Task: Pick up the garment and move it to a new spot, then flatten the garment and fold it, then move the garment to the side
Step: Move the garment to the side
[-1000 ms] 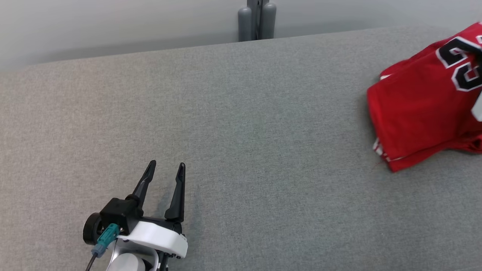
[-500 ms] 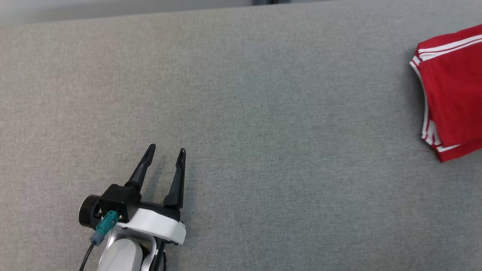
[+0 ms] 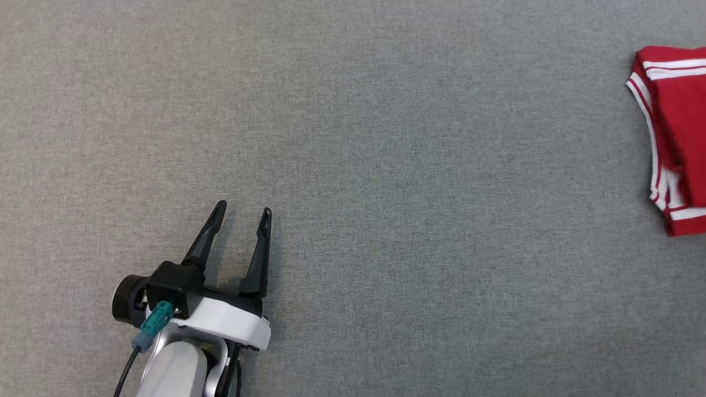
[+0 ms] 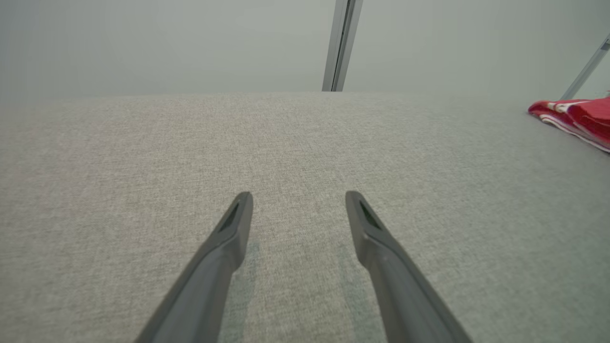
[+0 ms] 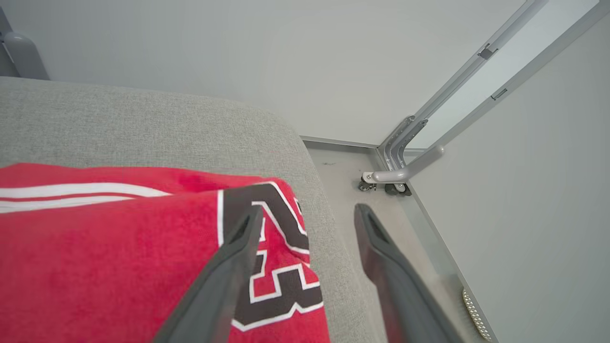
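Note:
The garment (image 3: 675,138) is a red jersey with white stripes and black numbers, lying folded at the far right of the grey surface; it also shows as the garment (image 5: 119,247) and, far off to the right, the garment (image 4: 576,119). My right gripper (image 5: 305,214) stands open over the jersey's right edge, nothing between its fingers; one finger is above the black numbers, the other above the bare edge of the surface. My left gripper (image 3: 242,212) rests open at the lower left, far from the jersey, and appears as the left gripper (image 4: 298,200) over bare fabric.
The grey fabric surface (image 3: 386,165) spreads wide between my left gripper and the jersey. In the right wrist view its rounded right edge (image 5: 314,190) drops to the floor, where a metal frame leg with a caster (image 5: 395,176) stands by the wall.
The head camera has tilted down, shifting the whole picture. The jersey now lies flatter at the right edge, and my right gripper has gone from shut to open.

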You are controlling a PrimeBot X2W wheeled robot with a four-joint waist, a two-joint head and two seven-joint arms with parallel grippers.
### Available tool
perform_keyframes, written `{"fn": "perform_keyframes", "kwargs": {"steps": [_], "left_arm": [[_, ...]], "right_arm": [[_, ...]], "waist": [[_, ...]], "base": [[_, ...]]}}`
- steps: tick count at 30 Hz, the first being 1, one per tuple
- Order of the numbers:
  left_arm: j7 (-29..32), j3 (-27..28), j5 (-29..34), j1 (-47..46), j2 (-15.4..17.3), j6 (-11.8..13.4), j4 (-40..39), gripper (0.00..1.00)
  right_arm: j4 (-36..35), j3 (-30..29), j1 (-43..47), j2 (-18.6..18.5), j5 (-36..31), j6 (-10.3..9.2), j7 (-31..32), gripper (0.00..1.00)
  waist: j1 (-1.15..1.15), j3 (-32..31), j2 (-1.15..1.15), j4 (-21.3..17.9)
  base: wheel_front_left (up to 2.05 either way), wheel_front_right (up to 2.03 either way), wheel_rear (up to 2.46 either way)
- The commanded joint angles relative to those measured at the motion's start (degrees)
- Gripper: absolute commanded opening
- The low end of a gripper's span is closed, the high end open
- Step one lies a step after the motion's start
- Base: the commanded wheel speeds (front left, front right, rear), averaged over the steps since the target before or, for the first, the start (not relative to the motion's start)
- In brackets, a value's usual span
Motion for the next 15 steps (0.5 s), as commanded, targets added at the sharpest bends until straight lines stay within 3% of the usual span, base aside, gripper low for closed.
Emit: {"fn": "perform_keyframes", "kwargs": {"steps": [1,15], "left_arm": [[-0.1,0.2,0.3,-1.0,0.3,-0.3,-0.2,1.00],[-0.1,0.7,0.4,-1.8,0.2,-0.4,0.1,1.00]], "right_arm": [[0.5,-0.3,-0.8,0.2,-1.0,-0.01,-0.9,1.00],[3.1,-0.4,-2.7,5.3,-4.6,-0.01,-7.7,1.00]], "waist": [[0.00,0.1,0.00,-0.1],[0.00,-1.3,0.00,-0.9]], "base": [[0.00,0.00,0.00],[0.00,0.00,0.00]]}}
